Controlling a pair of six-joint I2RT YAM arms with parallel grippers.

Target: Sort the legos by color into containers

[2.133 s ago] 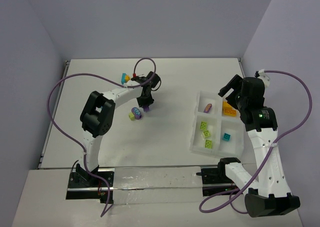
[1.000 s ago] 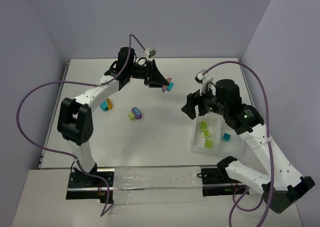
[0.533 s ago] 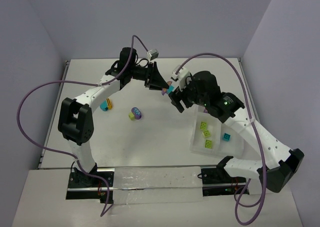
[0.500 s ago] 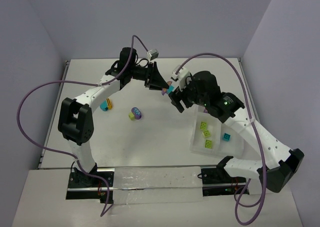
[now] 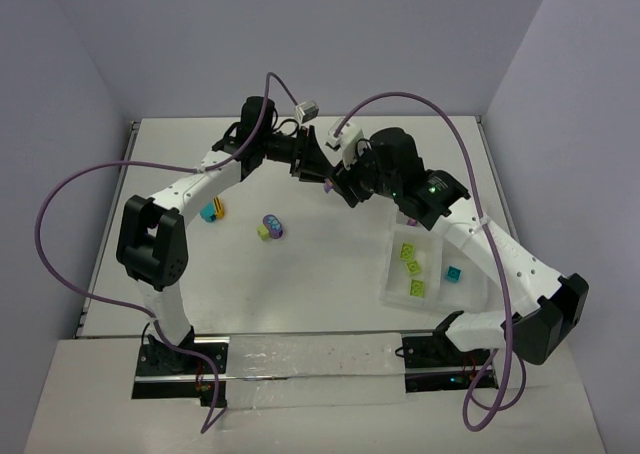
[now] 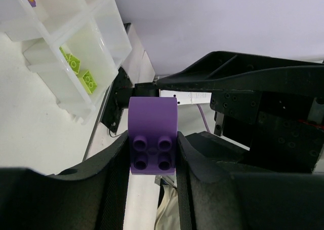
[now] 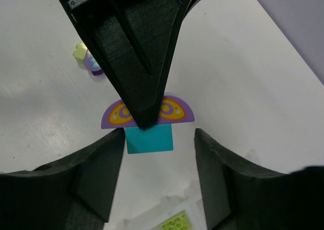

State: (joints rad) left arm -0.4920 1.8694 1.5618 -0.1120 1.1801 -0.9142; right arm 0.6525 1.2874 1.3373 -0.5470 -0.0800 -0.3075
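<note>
My left gripper (image 6: 152,141) is shut on a purple half-round lego (image 6: 153,131) and holds it above the table. In the right wrist view its black fingers (image 7: 136,63) pinch that purple lego (image 7: 177,111), with a teal lego (image 7: 149,139) joined beneath. My right gripper (image 7: 159,136) is open and straddles the teal lego: its left finger is at the brick's edge and its right finger stands apart. Both grippers meet at the table's back centre (image 5: 332,179). The containers tray (image 5: 385,274) holds lime legos (image 5: 412,267) and one teal lego (image 5: 454,272).
A teal-and-yellow lego pair (image 5: 211,211) and a lime-and-purple pair (image 5: 270,227) lie on the white table, left of centre. My right arm crosses over the tray's far compartments. The tray's lime legos (image 6: 81,72) also show in the left wrist view.
My right arm has swung left from the tray to the left gripper, and its jaws have narrowed around the teal lego. The left gripper has kept the lifted pair almost still.
</note>
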